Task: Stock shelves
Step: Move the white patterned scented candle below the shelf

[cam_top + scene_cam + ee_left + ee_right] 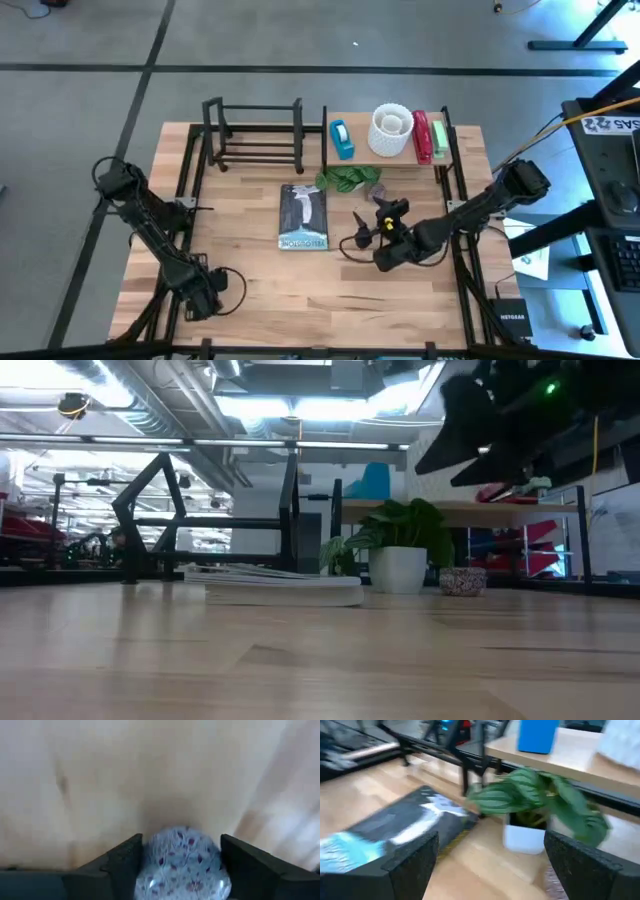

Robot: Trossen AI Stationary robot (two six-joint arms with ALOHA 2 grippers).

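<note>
Wood shelf board crowded; black rack bare inside.

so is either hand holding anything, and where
Left hand grips a speckled round object by its sides; right hand is open and empty.

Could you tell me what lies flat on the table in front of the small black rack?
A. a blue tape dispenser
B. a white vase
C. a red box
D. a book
D: the book lies flat on the bare table just in front of the small black rack, while the vase, dispenser and red box sit up on the wooden shelf board.
</note>
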